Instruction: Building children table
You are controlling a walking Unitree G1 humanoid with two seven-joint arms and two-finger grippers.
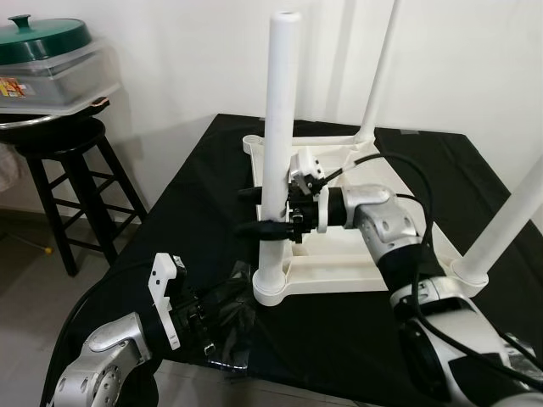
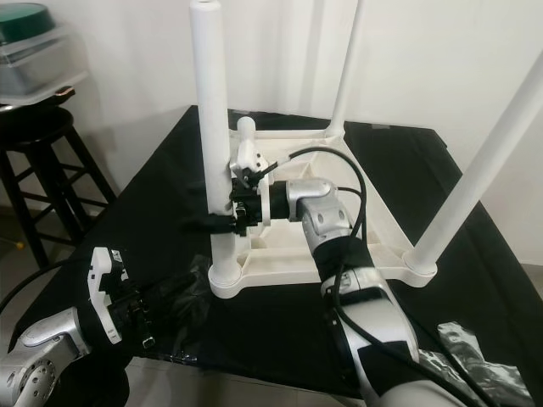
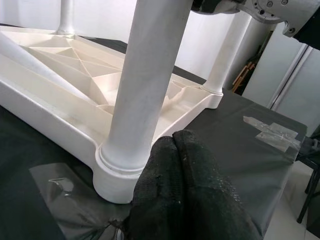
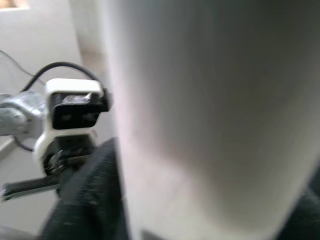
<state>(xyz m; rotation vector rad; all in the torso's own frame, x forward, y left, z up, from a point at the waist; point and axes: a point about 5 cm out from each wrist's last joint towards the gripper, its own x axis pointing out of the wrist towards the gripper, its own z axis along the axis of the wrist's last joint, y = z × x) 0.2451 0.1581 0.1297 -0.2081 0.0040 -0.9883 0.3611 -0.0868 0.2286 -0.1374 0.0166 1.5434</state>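
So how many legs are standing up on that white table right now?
3: the near-left leg that the right gripper grips, the far leg, and the near-right leg. The fourth corner shows none.

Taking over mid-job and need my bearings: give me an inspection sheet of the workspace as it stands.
Surface: black cloth covers the work table.
Job's things: white tabletop lies upside down on the cloth; near leg, far leg and right leg stand upright in its corner sockets.
Clutter: clear plastic wrap on the cloth by the near corner; another piece at the robot's right.
Grippers: right gripper is closed around the near leg at mid height; left gripper is shut, low beside that leg's base.
Cables: black cable loops over the right arm.
Surroundings: black stool carrying a green-lidded container; white wall behind.
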